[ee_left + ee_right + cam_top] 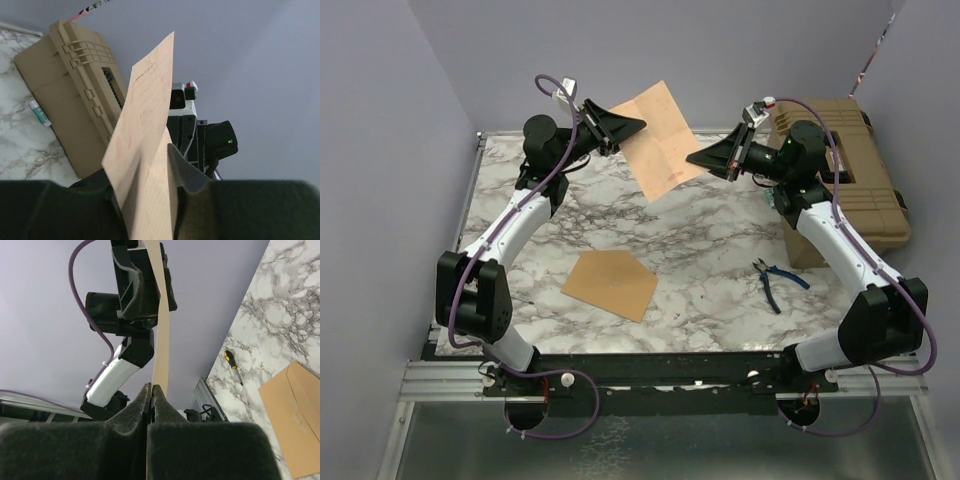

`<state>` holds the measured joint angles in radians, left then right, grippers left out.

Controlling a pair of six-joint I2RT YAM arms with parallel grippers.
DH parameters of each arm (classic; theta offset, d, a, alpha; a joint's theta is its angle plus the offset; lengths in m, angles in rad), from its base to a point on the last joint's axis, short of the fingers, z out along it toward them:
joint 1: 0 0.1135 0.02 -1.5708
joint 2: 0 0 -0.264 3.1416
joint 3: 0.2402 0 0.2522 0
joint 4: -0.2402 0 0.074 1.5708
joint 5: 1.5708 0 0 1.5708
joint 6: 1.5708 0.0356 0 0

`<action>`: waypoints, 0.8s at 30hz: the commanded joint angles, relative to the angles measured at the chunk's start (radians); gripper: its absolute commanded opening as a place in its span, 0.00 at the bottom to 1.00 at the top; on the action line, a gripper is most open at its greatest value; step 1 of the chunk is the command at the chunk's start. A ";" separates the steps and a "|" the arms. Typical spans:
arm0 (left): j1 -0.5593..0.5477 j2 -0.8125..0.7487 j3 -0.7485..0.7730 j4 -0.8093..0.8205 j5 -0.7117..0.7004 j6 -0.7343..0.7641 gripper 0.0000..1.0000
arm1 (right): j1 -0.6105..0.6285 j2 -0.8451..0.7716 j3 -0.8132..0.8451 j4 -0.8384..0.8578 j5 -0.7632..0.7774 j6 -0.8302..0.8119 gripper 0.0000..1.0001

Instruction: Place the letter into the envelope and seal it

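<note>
The pale pinkish-tan letter hangs in the air above the far side of the table, held by my right gripper. My left gripper is closing on its upper left edge; in the left wrist view the bent letter runs between the fingers of my left gripper. My right gripper is shut on its lower right edge; in the right wrist view the letter stands edge-on out of my right gripper. The orange-brown envelope lies flat on the table, nearer the arms, and also shows in the right wrist view.
A tan tool case stands at the back right, also in the left wrist view. Blue-handled pliers lie at the right. A small white tube lies beside the case. A screwdriver lies near the table's left edge.
</note>
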<state>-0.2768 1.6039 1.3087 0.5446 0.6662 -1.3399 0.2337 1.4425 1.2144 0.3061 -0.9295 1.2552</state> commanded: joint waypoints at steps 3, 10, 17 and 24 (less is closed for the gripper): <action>0.005 -0.066 -0.008 0.035 0.024 0.119 0.06 | -0.005 -0.045 0.008 -0.045 -0.033 -0.070 0.00; 0.004 -0.102 -0.002 0.035 0.075 0.189 0.00 | -0.005 -0.034 0.130 -0.262 -0.175 -0.490 0.62; 0.002 -0.111 0.019 0.036 0.158 0.235 0.00 | -0.004 0.019 0.232 -0.331 -0.250 -0.553 0.67; -0.009 -0.121 0.033 0.038 0.191 0.267 0.00 | -0.001 0.043 0.250 -0.243 -0.261 -0.482 0.57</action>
<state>-0.2771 1.5166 1.3109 0.5591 0.8001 -1.1210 0.2337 1.4597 1.4334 0.0242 -1.1481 0.7506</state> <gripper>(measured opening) 0.003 0.580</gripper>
